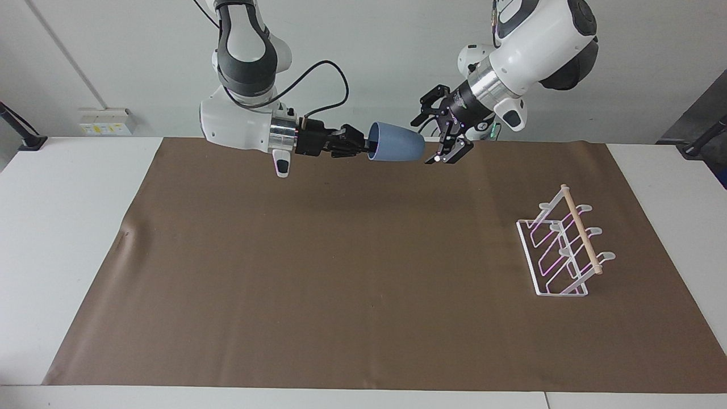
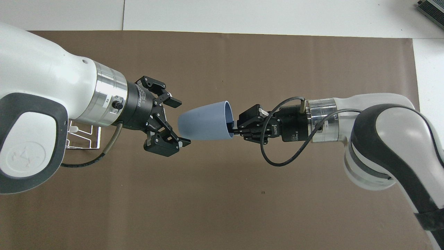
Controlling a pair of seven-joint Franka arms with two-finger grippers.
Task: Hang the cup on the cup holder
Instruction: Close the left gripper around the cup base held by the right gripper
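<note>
The light-blue cup [image 1: 396, 143] [image 2: 204, 120] hangs on its side in the air over the middle of the mat. My right gripper [image 1: 366, 149] [image 2: 236, 126] is shut on its rim, one finger inside the mouth. The cup's narrow base points at my left gripper [image 1: 429, 142] [image 2: 179, 122], which is open with a finger on either side of the base end and not closed on it. The white wire cup holder [image 1: 562, 250] with its wooden dowel stands on the mat toward the left arm's end. In the overhead view the left arm hides most of the cup holder [image 2: 85, 137].
A brown mat [image 1: 341, 284] covers most of the white table [image 1: 57, 227]. A grey device [image 2: 432, 8] shows at the table's corner farthest from the robots at the right arm's end.
</note>
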